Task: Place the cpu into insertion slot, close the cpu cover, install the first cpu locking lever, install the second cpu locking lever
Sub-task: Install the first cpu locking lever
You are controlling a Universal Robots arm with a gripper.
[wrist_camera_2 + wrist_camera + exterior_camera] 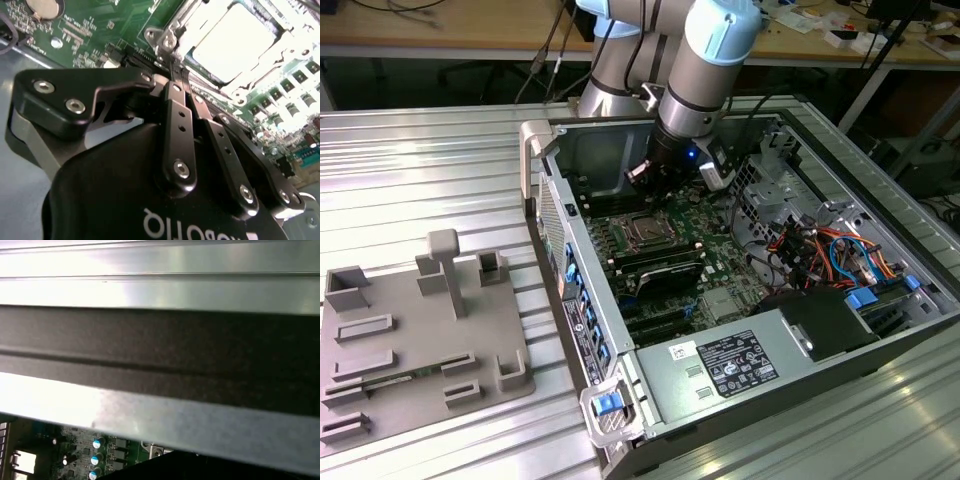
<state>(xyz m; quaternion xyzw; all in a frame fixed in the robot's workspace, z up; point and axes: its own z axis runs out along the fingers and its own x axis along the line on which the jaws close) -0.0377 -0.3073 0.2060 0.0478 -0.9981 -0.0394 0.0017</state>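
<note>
In the exterior view my gripper [638, 180] hangs inside the open computer case, just behind the insertion slot [645, 232] on the green motherboard [720, 215]. In the second wrist view the two black fingers [175, 107] are pressed together, and the gripper [172, 75] ends at the socket's corner. The cpu [235, 40] lies flat in the insertion slot, its pale metal top showing. The silver cpu cover [167, 35] frames it and looks folded down. A thin metal piece runs by the fingertips; I cannot tell whether they hold it.
The case wall [610, 140] stands close behind the gripper. Black memory slots [665, 270] lie in front of the socket. Drive cages and coloured cables [820, 245] fill the exterior view's right. A grey fixture plate [410, 340] sits on the ribbed table outside the case.
</note>
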